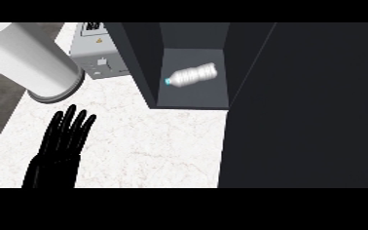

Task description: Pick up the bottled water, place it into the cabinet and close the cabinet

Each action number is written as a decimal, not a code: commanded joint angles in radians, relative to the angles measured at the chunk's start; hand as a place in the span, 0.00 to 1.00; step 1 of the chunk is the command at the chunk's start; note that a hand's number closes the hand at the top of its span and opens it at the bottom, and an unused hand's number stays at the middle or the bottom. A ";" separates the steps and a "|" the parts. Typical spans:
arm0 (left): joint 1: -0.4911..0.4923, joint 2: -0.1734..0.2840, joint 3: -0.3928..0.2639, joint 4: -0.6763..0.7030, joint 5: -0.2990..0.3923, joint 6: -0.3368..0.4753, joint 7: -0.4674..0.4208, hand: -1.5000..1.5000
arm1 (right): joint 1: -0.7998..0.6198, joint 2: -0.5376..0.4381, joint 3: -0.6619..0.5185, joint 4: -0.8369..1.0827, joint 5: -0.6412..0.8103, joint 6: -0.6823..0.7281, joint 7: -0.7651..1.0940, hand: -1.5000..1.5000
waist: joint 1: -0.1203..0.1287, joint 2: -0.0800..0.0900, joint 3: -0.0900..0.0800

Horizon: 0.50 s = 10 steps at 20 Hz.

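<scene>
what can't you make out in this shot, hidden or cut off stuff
- Right hand: not in the head view; the dark cabinet door fills that side.
- Left hand: forearm cut off by the lower edge.
- White cylinder: top cut off at the upper left.
- Bottled water: label too small to read.

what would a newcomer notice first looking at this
Probably the water bottle lying on its side inside the open dark cabinet at upper middle, its blue cap pointing left. Next, the black left hand resting open at lower left on the white counter, with a big white cylinder above it.
</scene>
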 commanded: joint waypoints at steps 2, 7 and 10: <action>0.070 0.066 0.052 -0.038 0.038 -0.063 -0.007 0.00 | -0.084 -0.044 0.139 -0.178 0.183 0.039 0.105 1.00 | 0.024 -0.006 -0.004; 0.122 0.118 0.120 -0.057 0.101 -0.131 -0.007 0.00 | -0.076 0.015 0.248 -0.136 0.120 -0.050 0.162 1.00 | 0.041 0.011 -0.005; 0.134 0.137 0.141 -0.072 0.113 -0.155 -0.009 0.00 | -0.093 0.057 0.314 -0.092 0.063 -0.080 0.159 1.00 | 0.060 0.020 -0.004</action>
